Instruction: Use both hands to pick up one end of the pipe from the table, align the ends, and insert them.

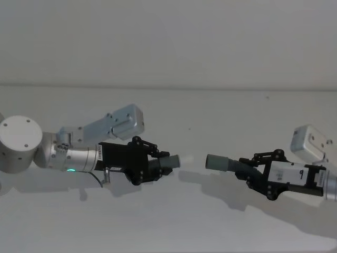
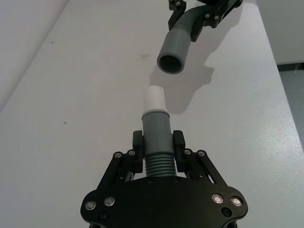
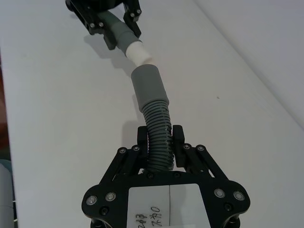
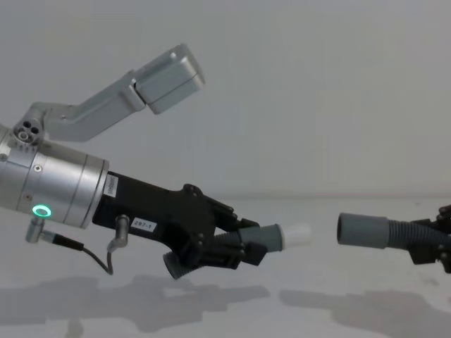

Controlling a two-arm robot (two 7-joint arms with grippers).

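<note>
Both pipe pieces are held in the air above the table [image 1: 184, 221]. My left gripper [image 1: 158, 166] is shut on the smooth grey collar of one piece [image 2: 156, 126], and its white tip [image 2: 154, 99] sticks out forward. On the other side, my right gripper [image 1: 251, 171] is shut on the ribbed hose of the second piece [image 3: 157, 128], whose wider grey collar [image 3: 148, 88] points at the white tip [image 3: 138, 53]. In the chest view a small gap separates the tip [image 4: 296, 232] from the collar [image 4: 363, 229]. The two ends face each other at about the same height.
A plain pale wall [image 1: 168, 42] rises behind the table's far edge. Each arm carries a grey wrist camera housing [image 1: 124, 122] above its gripper. In the left wrist view the table's side edge [image 2: 280, 71] drops to the floor.
</note>
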